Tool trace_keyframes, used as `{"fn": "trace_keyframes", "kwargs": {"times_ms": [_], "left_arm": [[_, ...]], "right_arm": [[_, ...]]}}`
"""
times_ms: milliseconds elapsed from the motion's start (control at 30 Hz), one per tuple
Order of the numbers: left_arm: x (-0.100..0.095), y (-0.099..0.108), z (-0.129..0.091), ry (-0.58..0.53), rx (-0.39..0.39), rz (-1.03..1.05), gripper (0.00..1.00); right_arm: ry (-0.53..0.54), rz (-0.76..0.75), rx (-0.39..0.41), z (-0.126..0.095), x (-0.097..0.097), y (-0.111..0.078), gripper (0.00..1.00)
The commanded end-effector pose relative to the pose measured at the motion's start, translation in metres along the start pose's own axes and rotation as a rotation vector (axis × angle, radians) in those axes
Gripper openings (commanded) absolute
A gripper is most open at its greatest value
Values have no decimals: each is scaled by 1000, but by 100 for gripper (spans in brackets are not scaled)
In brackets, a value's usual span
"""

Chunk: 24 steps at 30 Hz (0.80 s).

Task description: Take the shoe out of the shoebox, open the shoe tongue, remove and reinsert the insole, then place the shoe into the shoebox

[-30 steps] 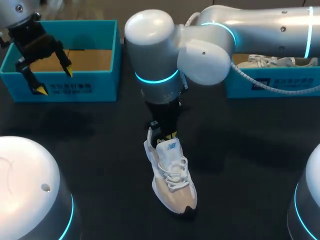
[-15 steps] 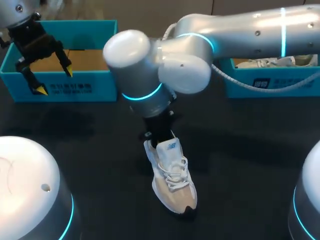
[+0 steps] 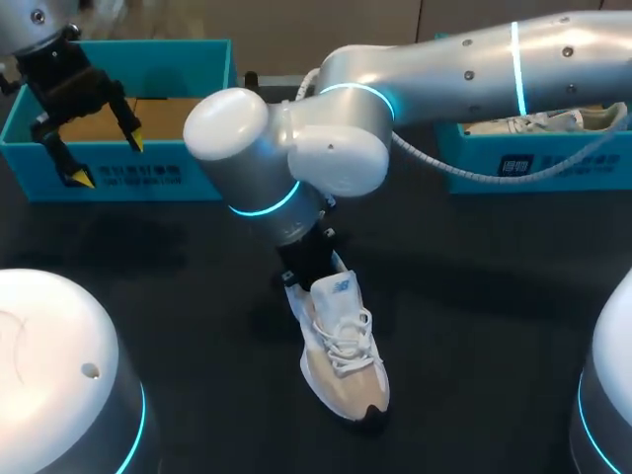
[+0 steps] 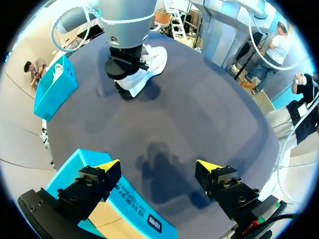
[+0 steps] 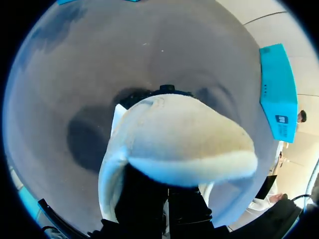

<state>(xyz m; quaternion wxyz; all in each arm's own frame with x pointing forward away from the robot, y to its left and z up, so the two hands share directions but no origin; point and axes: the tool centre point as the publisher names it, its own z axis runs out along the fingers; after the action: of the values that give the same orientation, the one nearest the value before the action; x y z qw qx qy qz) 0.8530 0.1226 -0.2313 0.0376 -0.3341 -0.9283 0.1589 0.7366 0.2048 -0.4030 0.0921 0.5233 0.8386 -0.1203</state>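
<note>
Right gripper [image 3: 308, 273] stays at shoe [image 3: 341, 348] heel; its arm [image 3: 296, 148] swung leftward.

Right arm [image 3: 296, 148]: silver-grey shell, fat rounded joint housings, glowing cyan rings [image 3: 265, 207] at the joints. Row of small dark screws [image 3: 469, 74] on the long link. White coiled cable [image 3: 434, 163] runs along the outside. Wrist section [image 3: 308, 252] under the last joint is black.

Left arm [image 3: 30, 20]: same silver, one dark screw head showing.

Left claw [image 4: 157, 166]: black blocky fingers [image 4: 89, 186], bolt heads on the faces, bright yellow wedge tips.

Two base domes [image 3: 59, 365] nearest the camera: white-silver, cyan band on each. The left one has a small round hole.
</note>
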Motion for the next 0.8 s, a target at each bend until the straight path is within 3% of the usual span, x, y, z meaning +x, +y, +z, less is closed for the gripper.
{"fn": "trace_keyframes", "kwargs": {"times_ms": [33, 233, 500, 800], "left_arm": [[0, 0, 0, 1, -1, 1, 100], [0, 0, 0, 1, -1, 1, 100], [0, 0, 0, 1, -1, 1, 100], [0, 0, 0, 1, -1, 1, 100]], "right_arm": [[96, 3, -9, 19, 1, -1, 0], [194, -6, -9, 6, 8, -6, 0], [184, -22, -18, -29, -11, -9, 0], [177, -35, -33, -46, -20, -5, 0]]}}
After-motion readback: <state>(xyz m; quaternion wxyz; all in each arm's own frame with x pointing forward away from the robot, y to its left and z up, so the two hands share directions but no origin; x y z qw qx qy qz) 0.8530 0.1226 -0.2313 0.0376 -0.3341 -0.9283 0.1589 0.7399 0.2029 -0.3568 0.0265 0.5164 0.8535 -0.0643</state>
